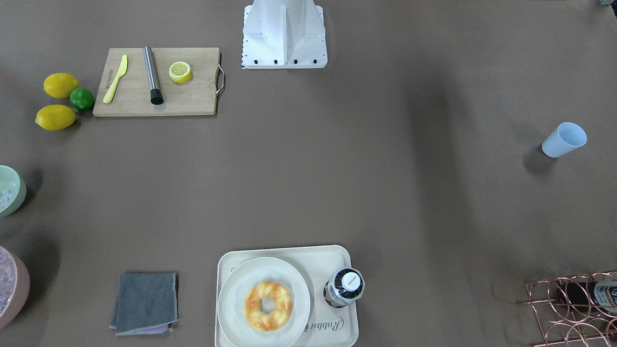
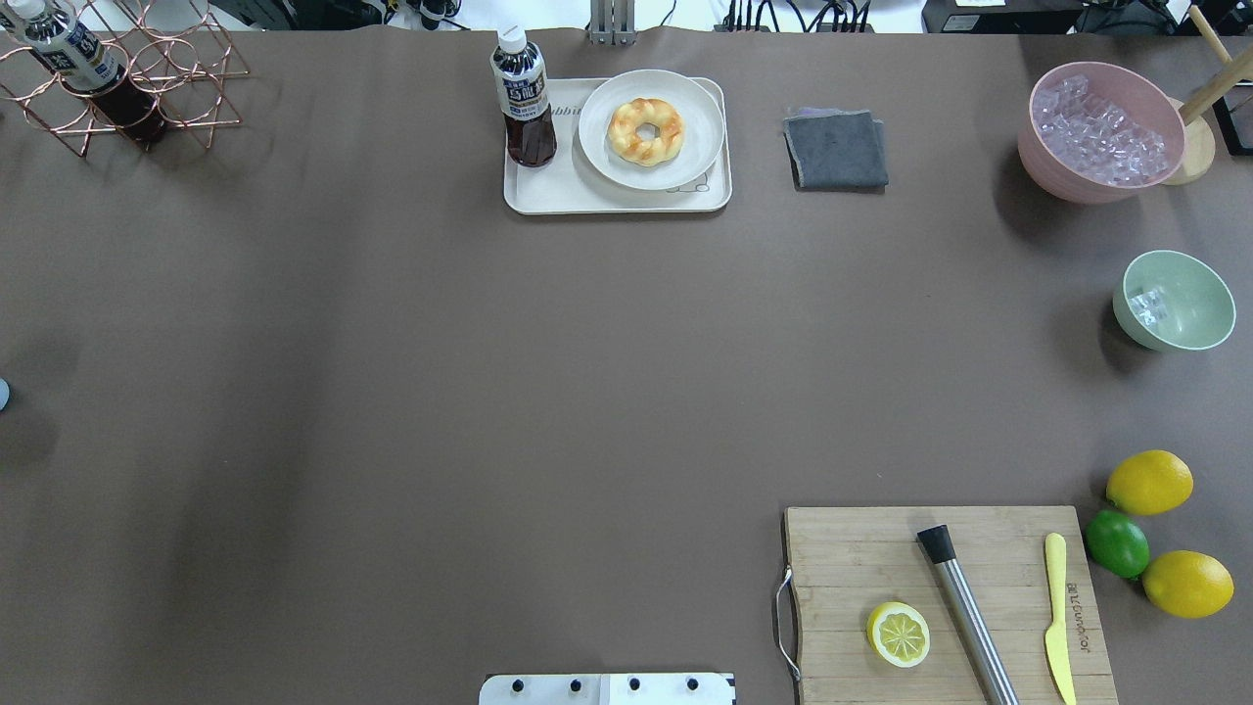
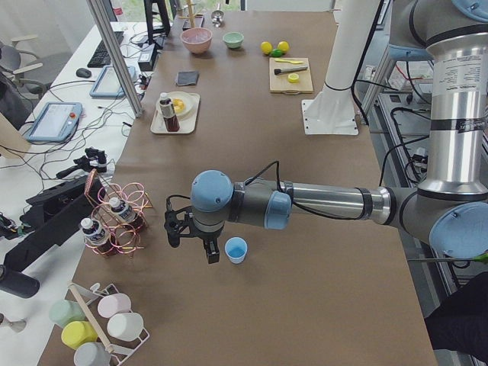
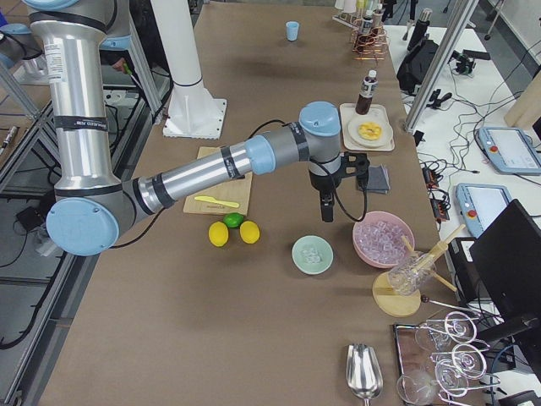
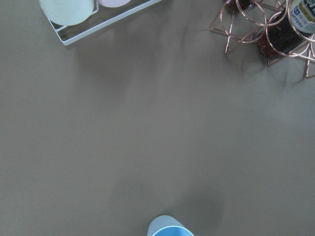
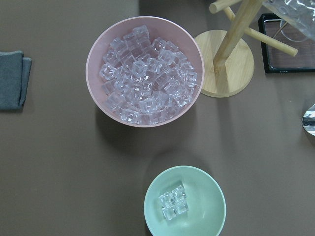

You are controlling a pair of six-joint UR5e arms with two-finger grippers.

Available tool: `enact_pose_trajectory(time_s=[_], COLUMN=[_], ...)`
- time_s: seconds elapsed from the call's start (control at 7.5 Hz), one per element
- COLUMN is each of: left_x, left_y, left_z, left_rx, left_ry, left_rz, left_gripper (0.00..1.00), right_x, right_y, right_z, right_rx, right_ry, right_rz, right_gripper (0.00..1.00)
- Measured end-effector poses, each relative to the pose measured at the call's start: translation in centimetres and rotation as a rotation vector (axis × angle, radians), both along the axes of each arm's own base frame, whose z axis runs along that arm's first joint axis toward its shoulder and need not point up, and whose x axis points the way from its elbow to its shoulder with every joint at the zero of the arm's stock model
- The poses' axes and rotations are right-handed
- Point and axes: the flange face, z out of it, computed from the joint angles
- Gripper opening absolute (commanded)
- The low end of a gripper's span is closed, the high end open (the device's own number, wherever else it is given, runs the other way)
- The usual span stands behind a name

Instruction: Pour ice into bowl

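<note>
The pale mint-green bowl (image 2: 1192, 311) stands upright near the table's right end, with a small cluster of clear ice (image 2: 1147, 305) inside it. The right wrist view looks straight down on the bowl (image 6: 206, 209) and its ice (image 6: 173, 201). My right gripper (image 4: 325, 211) hangs above the table just behind the bowl (image 4: 297, 256), pointing down. My left gripper (image 3: 194, 245) hovers at the other end of the table beside a light blue cup (image 3: 235, 249). Both grippers show only in the side views, and both are open.
A pink tub (image 2: 1038, 157) full of ice cubes stands next to the bowl, with a wooden stand (image 6: 224, 64) beside it. Nearby are a folded grey cloth (image 2: 835, 149), lemons and a lime (image 2: 1116, 543), a cutting board (image 2: 852, 568), a tray (image 2: 548, 191) with bottle and donut, and a copper rack (image 2: 147, 78).
</note>
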Motion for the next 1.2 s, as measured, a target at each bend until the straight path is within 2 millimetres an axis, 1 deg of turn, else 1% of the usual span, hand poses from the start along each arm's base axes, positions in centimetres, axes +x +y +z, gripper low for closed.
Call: enact_pose_trajectory(time_s=[0.27,0.4,0.53,0.67,0.8,0.93,1.07,1.2], left_x=[0.2,0.2,0.2,0.1,0.0,0.0,0.0,0.2], left_y=[0.1,0.1,0.1,0.1,0.1,0.0,-0.1,-0.2], left_z=[0.3,0.4,0.6,0.7,1.1,2.0,2.8,3.5], left_rx=[0.003,0.013,0.027,0.041,0.056,0.068,0.072,0.067], left_ry=[-0.003,-0.007,-0.016,-0.035,-0.056,-0.070,-0.075,-0.080], left_rz=[0.009,0.019,0.032,0.043,0.059,0.084,0.101,0.116], left_gripper=[0.97,0.97,0.97,0.97,0.97,0.97,0.97,0.97], right_x=[-0.1,-0.2,-0.3,-0.7,-1.5,-2.5,-3.1,-3.8], right_y=[1.0,1.2,1.2,0.6,-0.8,-2.6,-3.4,-3.9], right_z=[-2.3,-3.4,-4.1,-3.5,-1.0,2.7,5.1,6.7], right_rx=[-0.009,-0.022,-0.035,-0.049,-0.045,-0.026,-0.017,-0.015], right_ry=[0.019,0.026,0.026,0.026,0.028,0.029,0.030,0.033], right_rz=[0.002,0.000,-0.003,-0.015,-0.042,-0.066,-0.080,-0.092], right_gripper=[0.99,0.99,0.99,0.99,0.99,0.99,0.99,0.99])
